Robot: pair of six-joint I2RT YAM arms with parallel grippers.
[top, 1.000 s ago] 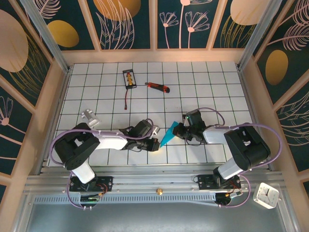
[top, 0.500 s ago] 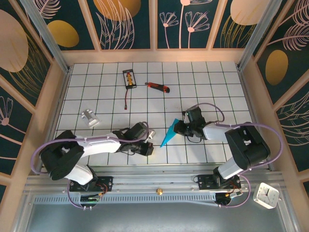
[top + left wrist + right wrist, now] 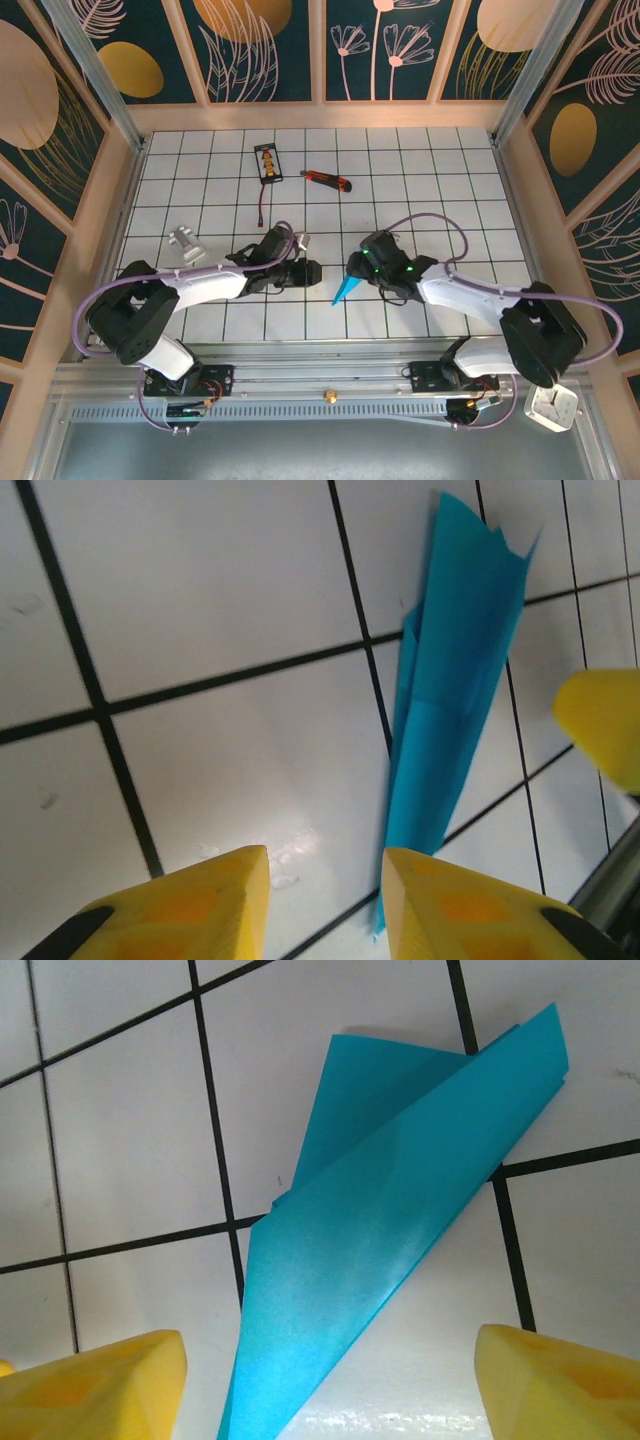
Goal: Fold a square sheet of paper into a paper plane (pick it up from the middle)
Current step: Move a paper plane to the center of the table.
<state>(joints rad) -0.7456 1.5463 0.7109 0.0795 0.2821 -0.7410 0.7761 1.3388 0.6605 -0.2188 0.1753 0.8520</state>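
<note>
The square sheet of paper is folded into a slim cyan-blue paper plane (image 3: 343, 289) that lies flat on the white grid table, pointed nose toward the near edge. In the left wrist view the paper plane (image 3: 455, 710) lies just right of my left gripper (image 3: 325, 880); its jaws are partly apart with only bare tile between them. My left gripper (image 3: 312, 270) sits just left of the paper. My right gripper (image 3: 356, 266) hovers over the plane's wide tail. Its wrist view has the paper plane (image 3: 380, 1260) between the spread fingers of my right gripper (image 3: 330, 1360), which touch nothing.
A red-and-black utility knife (image 3: 327, 180) and a small dark package (image 3: 267, 163) with a red cord lie at the back of the table. A small metal part (image 3: 185, 241) rests at the left. Wooden walls ring the table; a white clock (image 3: 551, 404) sits outside it, bottom right.
Both grippers have opened and let go of the paper, which dropped flat onto the table. The left gripper rose and moved toward the back of the table; the right gripper rose over the paper.
</note>
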